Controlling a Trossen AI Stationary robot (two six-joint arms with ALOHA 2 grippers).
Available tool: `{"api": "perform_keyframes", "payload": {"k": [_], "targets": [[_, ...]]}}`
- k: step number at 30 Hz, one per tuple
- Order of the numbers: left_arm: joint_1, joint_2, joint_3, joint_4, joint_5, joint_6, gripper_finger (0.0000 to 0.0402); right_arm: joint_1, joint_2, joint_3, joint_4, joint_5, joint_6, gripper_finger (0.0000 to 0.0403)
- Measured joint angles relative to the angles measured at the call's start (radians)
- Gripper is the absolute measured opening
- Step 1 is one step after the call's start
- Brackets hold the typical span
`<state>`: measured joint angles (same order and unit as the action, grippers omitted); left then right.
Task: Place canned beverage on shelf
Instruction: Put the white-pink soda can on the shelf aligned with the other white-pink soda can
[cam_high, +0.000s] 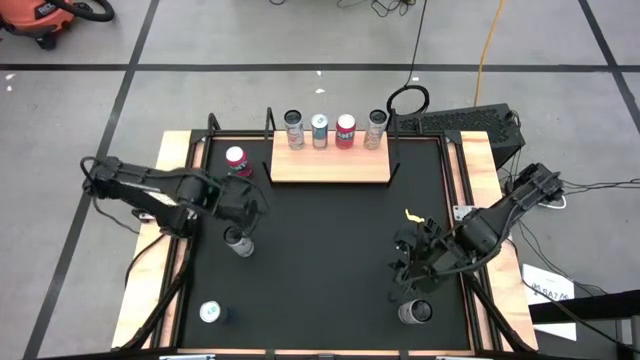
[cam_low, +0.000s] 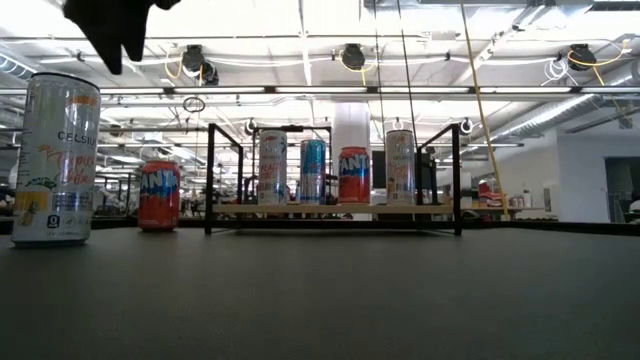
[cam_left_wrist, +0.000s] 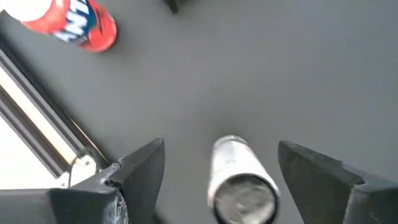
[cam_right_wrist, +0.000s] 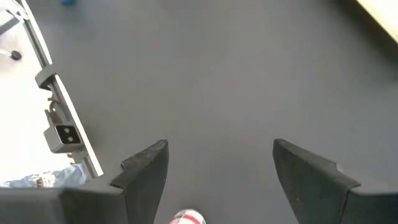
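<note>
The shelf, a light wooden board with black posts, stands at the far middle of the table. Several cans stand along its back edge; they also show in the low view. A tall silver can stands on the black table. My left gripper is open above it, touching nothing; the low view shows it above the can. My right gripper is open and empty over the table near another can.
A red can stands on the table left of the shelf and shows in the left wrist view. Another can stands at the near left. Wooden strips and black rails run along the table's sides. Bare black table lies between the arms.
</note>
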<state>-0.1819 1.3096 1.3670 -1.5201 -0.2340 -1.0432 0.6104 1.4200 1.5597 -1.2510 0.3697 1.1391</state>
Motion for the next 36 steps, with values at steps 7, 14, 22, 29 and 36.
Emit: {"api": "perform_keyframes", "payload": {"k": [7,14,22,29,36], "targets": [[0.216,-0.081,0.0,0.013,0.025,0.254,0.0299,-0.084,0.0,0.0,0.031,-0.009,-0.072,0.0274],[0.328,-0.125,0.0,0.297,0.037,0.53,0.0299,-0.127,-0.005,0.0,-0.013,-0.094,-0.093,0.0274],[0.327,-0.113,0.0,0.654,0.126,0.75,0.0299,-0.125,-0.005,0.0,-0.147,-0.424,0.004,0.0274],[0.328,-0.097,0.001,0.811,0.127,0.795,0.0299,-0.018,-0.005,0.0,-0.162,-0.62,0.154,0.0274],[0.327,-0.056,0.001,0.82,0.126,0.787,0.0299,0.08,-0.005,0.0,-0.137,-0.554,0.287,0.0277]]}}
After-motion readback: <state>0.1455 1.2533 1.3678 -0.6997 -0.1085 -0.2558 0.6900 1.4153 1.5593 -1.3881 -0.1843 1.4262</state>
